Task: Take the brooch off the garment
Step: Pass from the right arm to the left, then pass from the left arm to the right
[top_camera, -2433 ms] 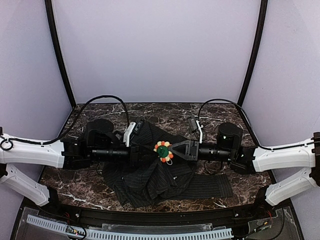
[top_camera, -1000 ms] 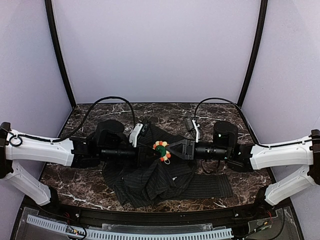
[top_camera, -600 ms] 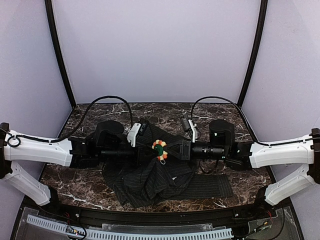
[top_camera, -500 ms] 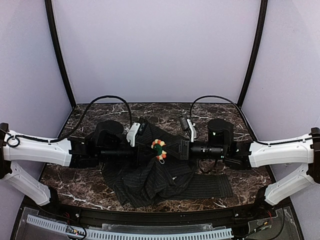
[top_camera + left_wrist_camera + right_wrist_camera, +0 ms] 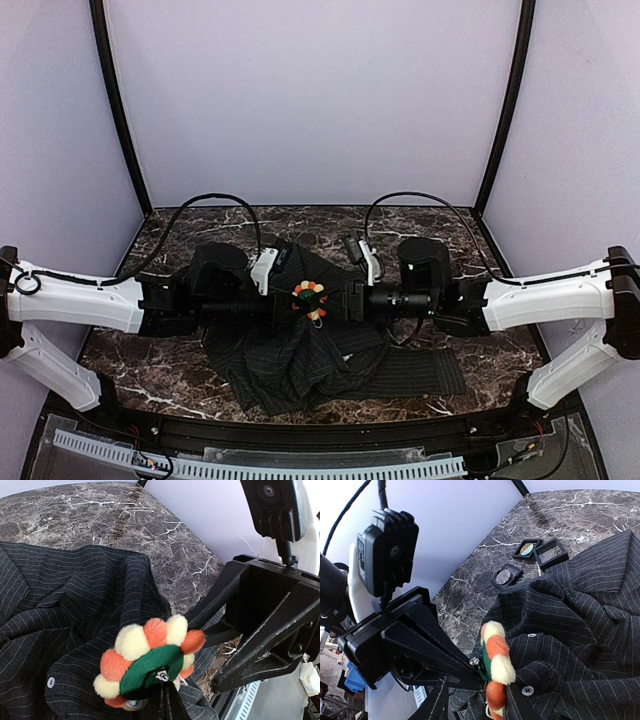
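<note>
Dark marble table (image 5: 180, 370) within pale lilac walls, bearing a crumpled black pinstriped garment (image 5: 300, 360). The brooch (image 5: 309, 293) stands raised above the cloth at the garment's upper middle, between the two arms. The left gripper (image 5: 162, 702) is pinched together on the fastening at the brooch's green centre. The right gripper (image 5: 477, 687) has its fingers apart, one on either side of the brooch's fluffy rim. Three small black boxes (image 5: 527, 547) lie on the marble near the garment.
</note>
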You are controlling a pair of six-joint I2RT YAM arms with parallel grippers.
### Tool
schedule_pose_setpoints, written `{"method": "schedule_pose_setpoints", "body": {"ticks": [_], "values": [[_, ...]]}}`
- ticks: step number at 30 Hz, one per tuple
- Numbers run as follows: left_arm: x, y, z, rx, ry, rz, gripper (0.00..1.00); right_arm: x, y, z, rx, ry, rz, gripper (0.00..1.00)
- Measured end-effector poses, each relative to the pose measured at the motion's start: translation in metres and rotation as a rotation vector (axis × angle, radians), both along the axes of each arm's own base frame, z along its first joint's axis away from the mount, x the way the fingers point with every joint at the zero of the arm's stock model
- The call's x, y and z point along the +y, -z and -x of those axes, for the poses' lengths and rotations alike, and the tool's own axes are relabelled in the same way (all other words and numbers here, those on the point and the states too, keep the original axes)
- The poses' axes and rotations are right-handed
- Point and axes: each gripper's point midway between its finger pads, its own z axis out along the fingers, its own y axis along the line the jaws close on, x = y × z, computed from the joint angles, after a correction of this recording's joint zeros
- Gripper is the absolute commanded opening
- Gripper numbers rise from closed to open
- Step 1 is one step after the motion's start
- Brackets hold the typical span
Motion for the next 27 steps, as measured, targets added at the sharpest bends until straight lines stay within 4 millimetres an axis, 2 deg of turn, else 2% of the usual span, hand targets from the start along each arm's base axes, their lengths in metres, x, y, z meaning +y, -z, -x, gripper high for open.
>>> {"method": "schedule_pose_setpoints", "body": {"ticks": [9, 16, 23, 27], "values": [[0.000, 0.001, 0.001, 0.002, 0.003, -0.002, 0.01, 0.004, 0.012, -0.007, 0.009, 0.020, 0.029, 0.40], [0.001, 0.001, 0.002, 0.004, 0.007, -0.002, 0.01, 0.005, 0.018, -0.009, 0.014, 0.029, 0.041, 0.50], [0.003, -0.007, 0.009, 0.009, 0.033, 0.031, 0.01, 0.005, 0.015, -0.004, 0.022, -0.005, 0.001, 0.67], [0.004, -0.014, 0.015, 0.009, 0.055, 0.058, 0.01, 0.000, 0.014, 0.001, 0.030, -0.032, -0.019, 0.68]]}}
